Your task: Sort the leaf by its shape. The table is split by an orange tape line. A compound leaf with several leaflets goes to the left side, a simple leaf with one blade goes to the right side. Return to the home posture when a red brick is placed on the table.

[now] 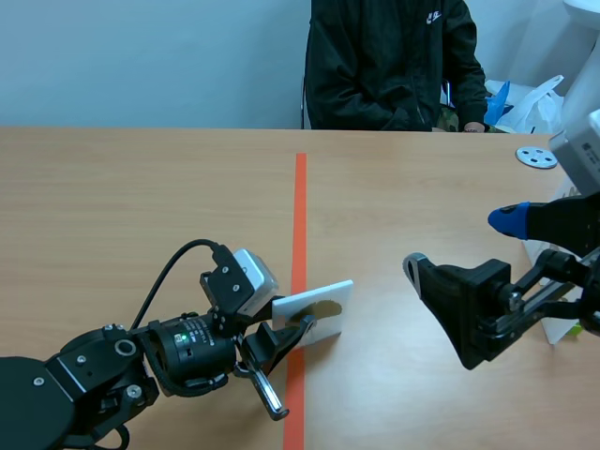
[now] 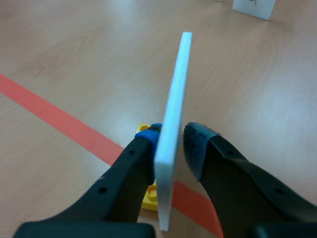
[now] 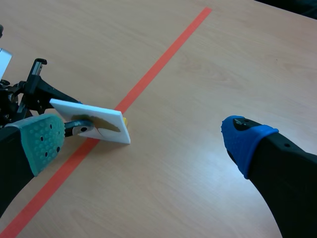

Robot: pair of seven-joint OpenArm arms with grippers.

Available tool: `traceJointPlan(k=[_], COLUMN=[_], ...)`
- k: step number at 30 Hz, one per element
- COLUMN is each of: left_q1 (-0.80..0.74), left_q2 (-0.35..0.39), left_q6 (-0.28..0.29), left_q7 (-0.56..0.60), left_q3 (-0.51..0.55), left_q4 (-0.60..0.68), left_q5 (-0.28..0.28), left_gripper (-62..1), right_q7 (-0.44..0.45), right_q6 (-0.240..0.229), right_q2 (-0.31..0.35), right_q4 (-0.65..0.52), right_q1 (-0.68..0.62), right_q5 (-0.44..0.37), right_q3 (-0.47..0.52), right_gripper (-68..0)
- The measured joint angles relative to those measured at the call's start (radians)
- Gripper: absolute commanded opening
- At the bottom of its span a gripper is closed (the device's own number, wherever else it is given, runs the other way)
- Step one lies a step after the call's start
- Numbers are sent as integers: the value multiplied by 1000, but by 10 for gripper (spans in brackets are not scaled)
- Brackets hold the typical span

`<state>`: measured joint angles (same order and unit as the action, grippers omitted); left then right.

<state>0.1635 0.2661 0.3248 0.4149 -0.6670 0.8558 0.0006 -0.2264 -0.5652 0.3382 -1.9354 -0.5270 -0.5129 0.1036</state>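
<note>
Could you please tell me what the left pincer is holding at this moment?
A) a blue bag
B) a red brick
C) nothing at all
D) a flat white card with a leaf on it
D: the left pincer is shut on the white card, gripped between its pads above the orange tape line.

My right tool [image 3: 141,135] stands wide open, its grey-green pad [image 3: 42,141] on one side and its blue pad [image 3: 242,141] on the other, with bare bench [image 3: 198,89] between them. Just ahead of the grey-green pad, the left tool [image 3: 74,129] grips a white card [image 3: 99,116] by its edge, one finger lying over its face. The card bears a dark leaf [image 3: 105,126] and hangs over the orange tape line [image 3: 163,57]. A speck of yellow [image 3: 125,119] peeks out at the card's far corner; I cannot tell what it is.
</note>
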Motion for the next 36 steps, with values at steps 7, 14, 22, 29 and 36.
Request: traceJointPlan(k=[7, 14, 22, 29, 36], left_q1=[0, -10, -20, -76, -102], left_q2=[0, 40, 127, 205, 211], left_q6=[-2, 6, 8, 9, -16], left_q7=[0, -14, -74, -74, -158], left_q3=[0, 18, 218, 357, 471], left_q4=[0, 84, 243, 294, 296], left_q5=[0, -99, -202, -202, -344], left_gripper=[-582, -582, -581, -582, -582], right_q7=[0, 0, 0, 0, 0], right_q6=[0, 0, 0, 0, 0], right_q2=[0, 0, 0, 0, 0], right_q4=[0, 0, 0, 0, 0], right_q1=[0, 0, 0, 0, 0], right_q5=[0, 0, 0, 0, 0], right_q3=[0, 0, 0, 0, 0], right_gripper=[4, 4, 4, 4, 4])
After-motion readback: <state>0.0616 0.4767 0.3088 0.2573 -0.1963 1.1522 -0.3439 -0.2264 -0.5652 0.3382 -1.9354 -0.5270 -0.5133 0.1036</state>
